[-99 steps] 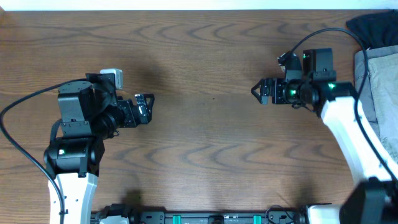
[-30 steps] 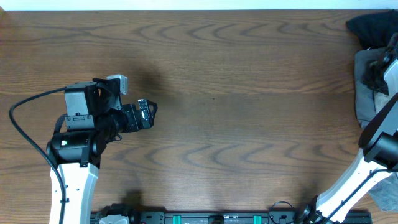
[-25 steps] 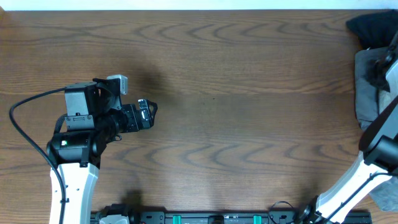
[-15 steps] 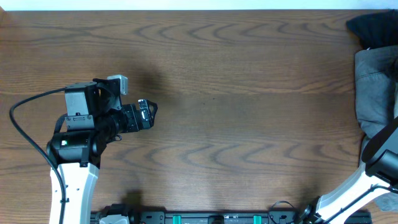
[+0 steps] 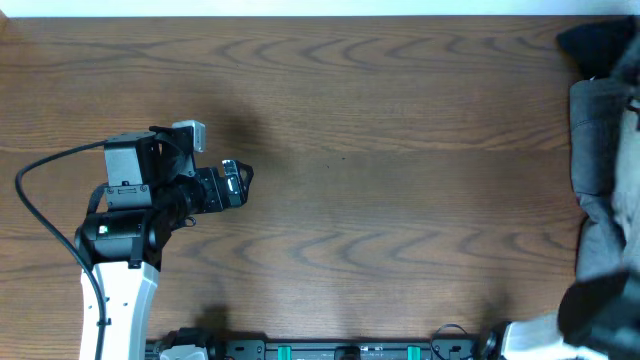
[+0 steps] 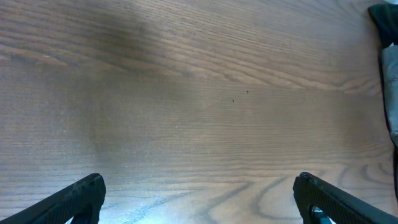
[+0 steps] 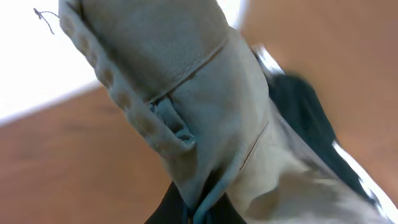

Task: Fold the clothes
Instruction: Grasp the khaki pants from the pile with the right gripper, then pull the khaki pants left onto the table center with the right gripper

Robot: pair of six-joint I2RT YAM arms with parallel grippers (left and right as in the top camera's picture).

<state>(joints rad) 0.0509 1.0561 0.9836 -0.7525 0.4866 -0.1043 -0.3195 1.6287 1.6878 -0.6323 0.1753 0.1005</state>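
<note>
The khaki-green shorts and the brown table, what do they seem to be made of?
The pale khaki-green shorts look like woven cotton, matte: stitched seams, a loose thread, soft folds. The brown table looks like wood or wood-look laminate, smooth: flowing grain lines, faint sheen.

We see the clothes [image 7: 205, 106], a pair of light khaki-green shorts, filling the right wrist view as one bunched, slightly blurred mass. Its folds narrow downward to where the right gripper [image 7: 198, 208] pinches the fabric. A stitched seam crosses the cloth diagonally, a thick gathered edge runs down its left side, and a loose thread strays from the top left.
</note>
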